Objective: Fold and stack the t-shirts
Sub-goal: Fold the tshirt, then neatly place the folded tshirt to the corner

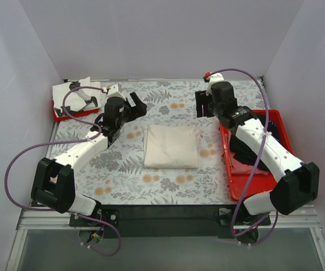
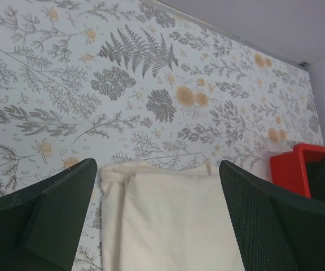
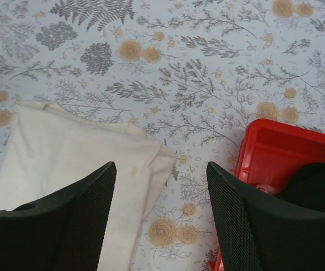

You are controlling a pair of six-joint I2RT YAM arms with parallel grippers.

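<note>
Mid-table (image 1: 168,180) — cream t-shirt (image 1: 171,145) (folded), edges lying free.

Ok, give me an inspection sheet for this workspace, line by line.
Surface: floral tablecloth, lying flat.
Job's things: cream t-shirt folded at the centre; white tees with black marks in the left red tray; pinkish tee and dark tee in the right red tray.
Clutter: nothing seen.
Hands: left hand and right hand both open and empty, near the folded shirt's far corners.
Cables: purple cables loop off both arms, clear of the folded shirt.
Surroundings: plain white walls on three sides.
</note>
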